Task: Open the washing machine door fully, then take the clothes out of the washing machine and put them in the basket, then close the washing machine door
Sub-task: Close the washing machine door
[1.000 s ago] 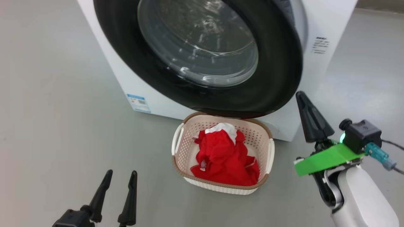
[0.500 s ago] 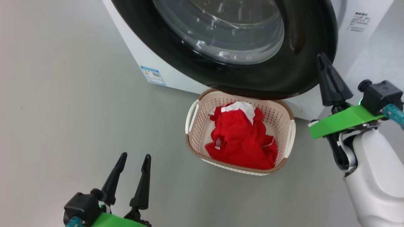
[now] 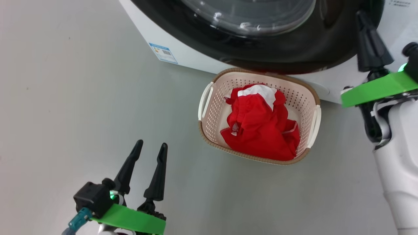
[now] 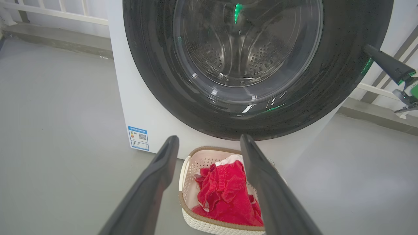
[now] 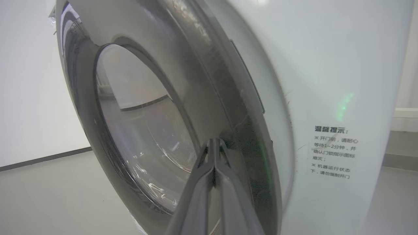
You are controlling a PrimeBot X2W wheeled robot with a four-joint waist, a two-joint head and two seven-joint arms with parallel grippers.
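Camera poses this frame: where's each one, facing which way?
Head view: on the head, tilted down at the floor, the basket holding the clothes, and the washing machine door; left gripper open lower left, right gripper shut upper right.
Left wrist view: low, facing the door head-on between its own open fingers, basket below.
Right wrist view: at the door's edge, looking along its own shut fingers across the glass and the white washing machine.
Shared: head and left wrist views both show basket, clothes and door.

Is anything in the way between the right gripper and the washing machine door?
Nothing visible is. The shut right gripper points straight at the washing machine door, its tips right by the black rim, with no thing between them.
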